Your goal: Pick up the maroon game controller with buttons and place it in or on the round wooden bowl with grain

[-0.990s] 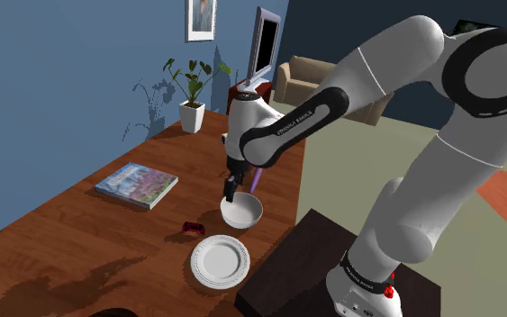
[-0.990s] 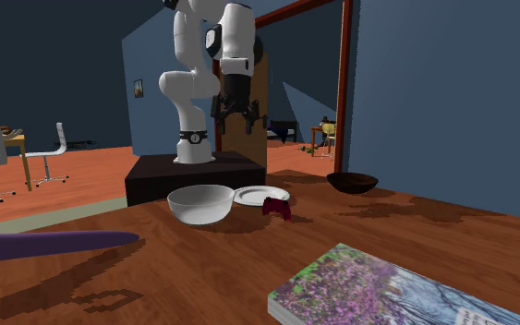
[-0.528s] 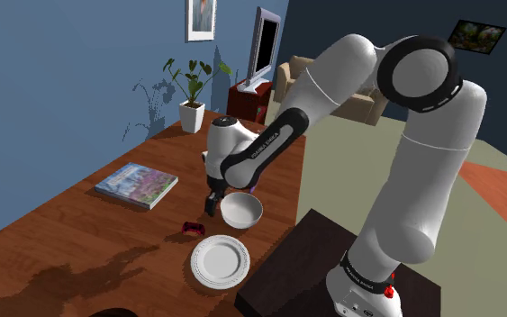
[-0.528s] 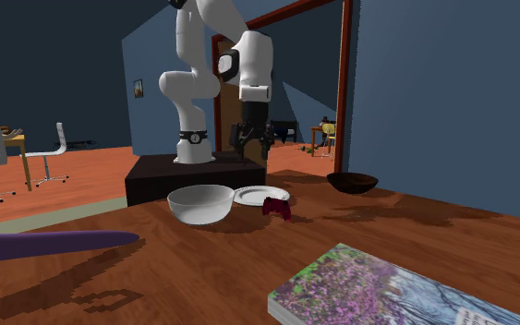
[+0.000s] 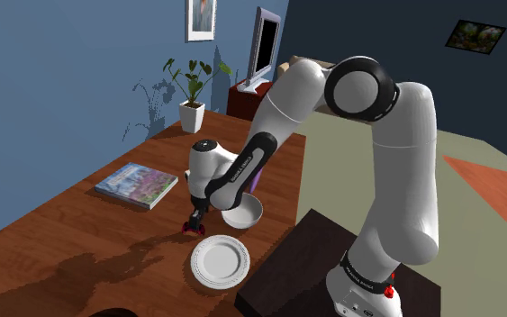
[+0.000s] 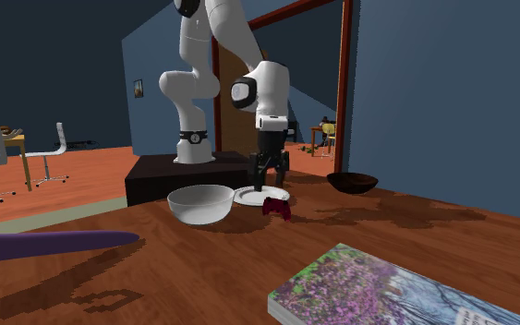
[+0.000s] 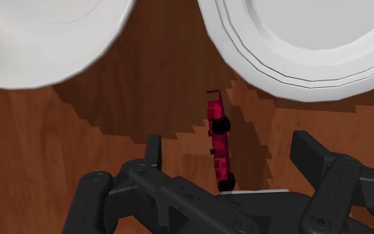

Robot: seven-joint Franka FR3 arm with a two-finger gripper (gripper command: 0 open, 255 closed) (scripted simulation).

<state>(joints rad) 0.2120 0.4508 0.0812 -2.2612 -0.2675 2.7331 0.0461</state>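
Observation:
The small maroon game controller (image 5: 188, 227) (image 6: 277, 208) lies on the wooden table between a white bowl and a white plate. My black gripper (image 5: 196, 214) (image 6: 270, 183) hangs just above it, open. In the wrist view the controller (image 7: 220, 143) shows edge-on on the wood between the spread fingers (image 7: 153, 150), untouched by either. My gripper (image 7: 232, 156) holds nothing. A dark brown round bowl (image 6: 352, 182) stands on the table towards the second exterior view's right, apart from the arm.
The white bowl (image 5: 242, 212) (image 6: 200, 203) and the white plate (image 5: 220, 261) (image 6: 261, 195) flank the controller closely. A book (image 5: 137, 185) (image 6: 387, 291) lies further off. A potted plant (image 5: 191, 99) stands at the table's far end. A purple object (image 6: 45, 242) lies near the second camera.
The arm has swung from above the white bowl over to the controller and come down; the gripper now hangs low over it. The fingers stayed open.

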